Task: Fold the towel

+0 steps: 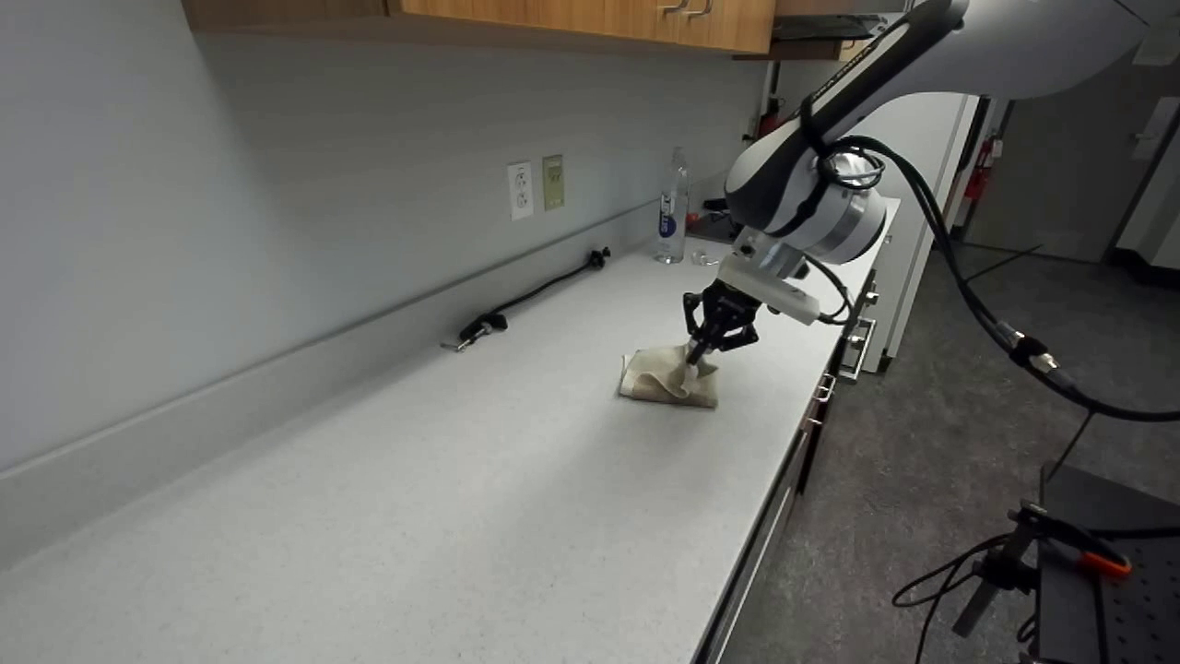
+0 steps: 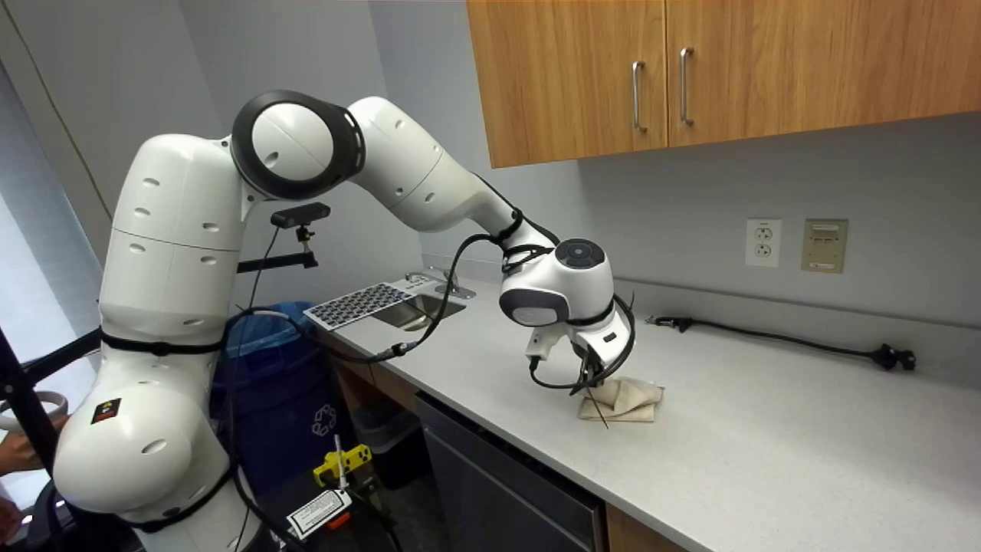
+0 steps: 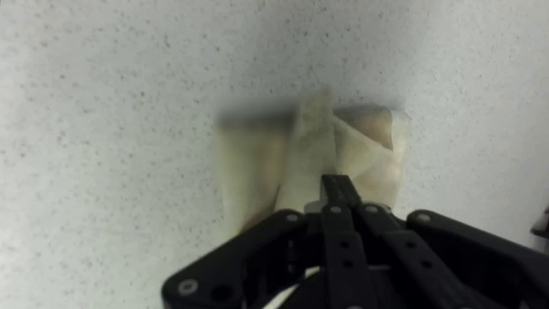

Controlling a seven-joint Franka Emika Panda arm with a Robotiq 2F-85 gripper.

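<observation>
Towel (image 1: 650, 371) in layered, rumpled folds on a pale speckled countertop (image 1: 415, 516), between wall (image 1: 369, 184) and front edge, beneath the gripper (image 3: 339, 180) of one robot arm (image 2: 429, 170); jaws narrow, two fingers (image 3: 330, 191) pressed together on a pinch of cloth. In an exterior view, at left, one blue recycling bin (image 2: 280, 406), blue liner (image 2: 264, 337) over its rim, and one smaller dark bin (image 2: 395, 445) just to its right: two in all, contents hidden from sight. One sink (image 2: 418, 313) at the countertop's far left end, one faucet (image 2: 457, 290) on its far side and one dark-gridded panel (image 2: 356, 307) at its left. Overhead, one wooden cabinet (image 2: 567, 77) with two closed doors (image 2: 805, 69) and two metal handles (image 2: 635, 96), inside not visible. Farther along the countertop in an exterior view, one clear bottle (image 1: 673, 212), upright by the wall, fill impossible to tell. In both exterior views, one white outlet (image 2: 764, 241) and one beige plate (image 2: 825, 245) side by side on the wall, plus one black cord (image 2: 782, 338) stretched along the countertop's far side.
</observation>
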